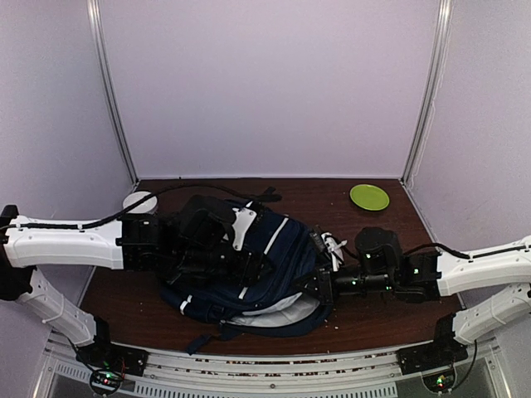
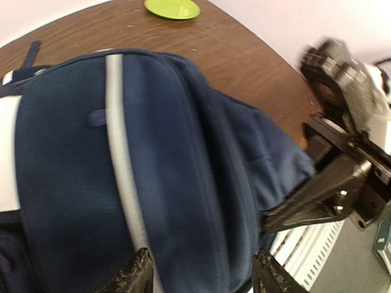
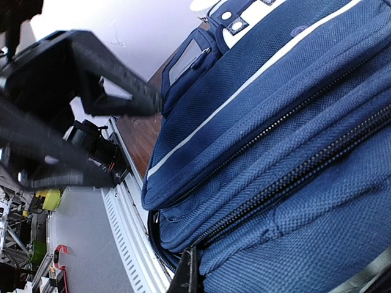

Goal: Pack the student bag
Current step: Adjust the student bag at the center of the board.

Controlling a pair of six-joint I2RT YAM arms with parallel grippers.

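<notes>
L end effector [image 2: 201, 278] spread wide; student bag [image 1: 274, 249] directly under it, fabric betw. the tips, lying on counter [image 1: 373, 319]. R end effector [image 1: 320, 286] pressed together, touching bag's zip edge; bag stretches ahead of it. Fabric caught or not: can't tell.

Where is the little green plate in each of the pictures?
Top view: the green plate sits at the back right of the table, away from the bag.
Left wrist view: the plate is at the top edge, a bit left of the middle.
Right wrist view: not in it.
Shared landmark: the blue backpack with its white stripe shows in all three views.
</notes>
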